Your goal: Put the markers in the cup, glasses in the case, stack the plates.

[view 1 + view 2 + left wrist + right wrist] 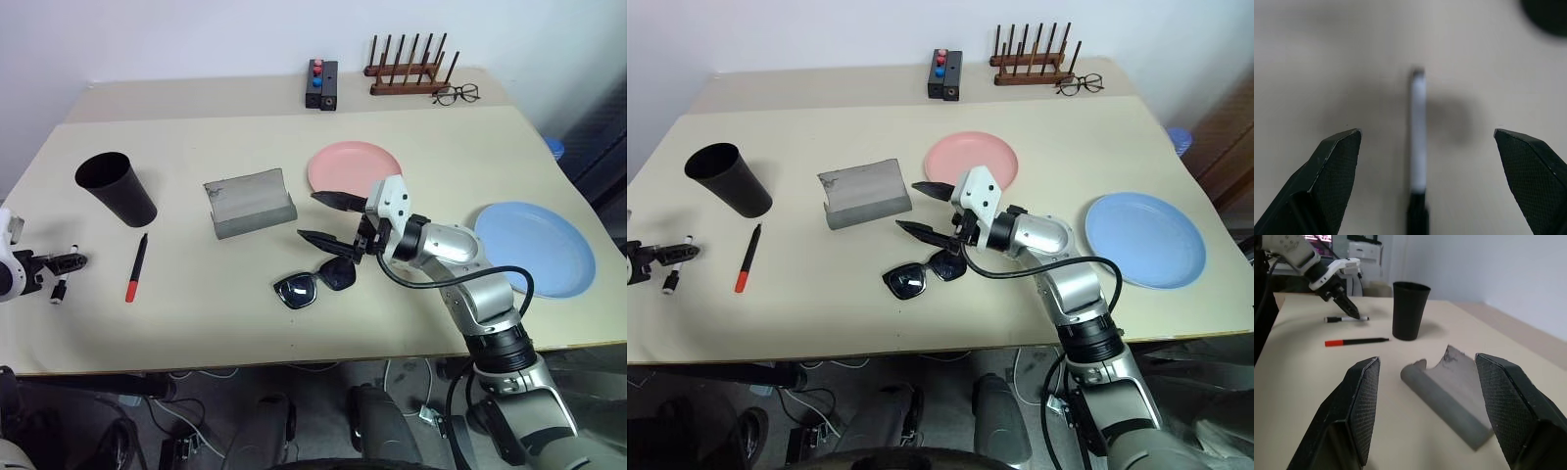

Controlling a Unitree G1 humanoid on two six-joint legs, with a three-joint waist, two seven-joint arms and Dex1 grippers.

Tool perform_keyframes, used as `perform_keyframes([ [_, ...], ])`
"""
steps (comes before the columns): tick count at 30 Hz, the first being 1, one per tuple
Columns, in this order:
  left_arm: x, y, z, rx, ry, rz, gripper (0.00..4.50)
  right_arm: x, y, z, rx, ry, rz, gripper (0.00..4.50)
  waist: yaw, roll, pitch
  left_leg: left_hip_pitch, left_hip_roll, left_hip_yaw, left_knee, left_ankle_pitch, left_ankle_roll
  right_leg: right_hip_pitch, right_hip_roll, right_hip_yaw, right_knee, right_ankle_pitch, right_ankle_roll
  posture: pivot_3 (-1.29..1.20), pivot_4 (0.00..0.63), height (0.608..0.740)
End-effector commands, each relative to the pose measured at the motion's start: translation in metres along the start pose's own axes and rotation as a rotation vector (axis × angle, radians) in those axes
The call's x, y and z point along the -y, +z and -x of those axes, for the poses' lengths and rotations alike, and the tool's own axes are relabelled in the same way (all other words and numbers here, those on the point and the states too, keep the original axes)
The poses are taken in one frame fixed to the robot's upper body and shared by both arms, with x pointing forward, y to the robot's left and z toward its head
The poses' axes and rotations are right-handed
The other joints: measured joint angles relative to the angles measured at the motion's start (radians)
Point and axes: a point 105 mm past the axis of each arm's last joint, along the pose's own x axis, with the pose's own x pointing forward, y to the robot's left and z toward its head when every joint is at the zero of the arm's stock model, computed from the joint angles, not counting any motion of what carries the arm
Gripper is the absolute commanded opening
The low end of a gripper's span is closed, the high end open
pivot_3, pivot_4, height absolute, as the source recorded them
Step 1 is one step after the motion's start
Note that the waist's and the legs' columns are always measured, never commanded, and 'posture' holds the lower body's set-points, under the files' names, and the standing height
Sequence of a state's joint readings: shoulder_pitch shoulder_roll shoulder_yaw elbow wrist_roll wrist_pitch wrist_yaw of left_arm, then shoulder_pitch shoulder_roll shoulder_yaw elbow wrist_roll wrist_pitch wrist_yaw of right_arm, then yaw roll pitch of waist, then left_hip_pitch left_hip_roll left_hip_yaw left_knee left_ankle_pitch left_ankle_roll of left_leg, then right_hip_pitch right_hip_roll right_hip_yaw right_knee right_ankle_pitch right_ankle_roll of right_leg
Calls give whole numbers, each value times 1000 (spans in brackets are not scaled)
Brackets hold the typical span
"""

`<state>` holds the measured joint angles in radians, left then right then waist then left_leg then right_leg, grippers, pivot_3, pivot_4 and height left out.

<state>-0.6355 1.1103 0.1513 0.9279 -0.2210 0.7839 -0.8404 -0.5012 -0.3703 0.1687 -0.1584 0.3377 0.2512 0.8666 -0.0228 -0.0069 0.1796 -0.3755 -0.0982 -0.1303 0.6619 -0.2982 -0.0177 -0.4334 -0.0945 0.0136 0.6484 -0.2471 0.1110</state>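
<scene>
A: We see the left gripper [1425, 142] spread wide over the white marker [1418, 137], gripping nothing. The black marker [136, 266] lies beside the cup [116, 188] (upright).

B: We note the right gripper [328, 217] parted and empty above the sunglasses [315, 281], near the case [249, 203]. The pink plate [343, 163] and blue plate [539, 245] sit apart.

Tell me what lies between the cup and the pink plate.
The grey case sits between the cup and the pink plate, flap open, seen in the left eye view.
</scene>
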Motion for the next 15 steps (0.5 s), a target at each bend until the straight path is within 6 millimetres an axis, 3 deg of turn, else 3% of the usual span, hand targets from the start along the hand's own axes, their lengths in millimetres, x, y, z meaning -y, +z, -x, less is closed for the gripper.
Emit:
perform_keyframes([
  [1, -8, 1, 16, -77, 22, -41, 4500, -4, 15, 2, 47, 8, 37, 3129, 2, 0, 0, 0, 0, 0, 0, 0, 0, 0, 0, 0, 0, 0, 0, 0, 150, 740],
  [7, -13, 0, 31, -174, 46, -115, 4500, -5, 10, 2, 39, 6, 34, 3129, 3, -1, 0, 0, 0, 0, 0, 0, 0, 0, 0, 0, 0, 0, 0, 0, 150, 740],
  [15, -3, -21, 18, -261, -12, -66, 4500, -6, 11, 1, 42, 10, 42, 3129, 3, -2, 0, 0, 0, 0, 0, 0, 0, 0, 0, 0, 0, 0, 0, 0, 150, 740],
])
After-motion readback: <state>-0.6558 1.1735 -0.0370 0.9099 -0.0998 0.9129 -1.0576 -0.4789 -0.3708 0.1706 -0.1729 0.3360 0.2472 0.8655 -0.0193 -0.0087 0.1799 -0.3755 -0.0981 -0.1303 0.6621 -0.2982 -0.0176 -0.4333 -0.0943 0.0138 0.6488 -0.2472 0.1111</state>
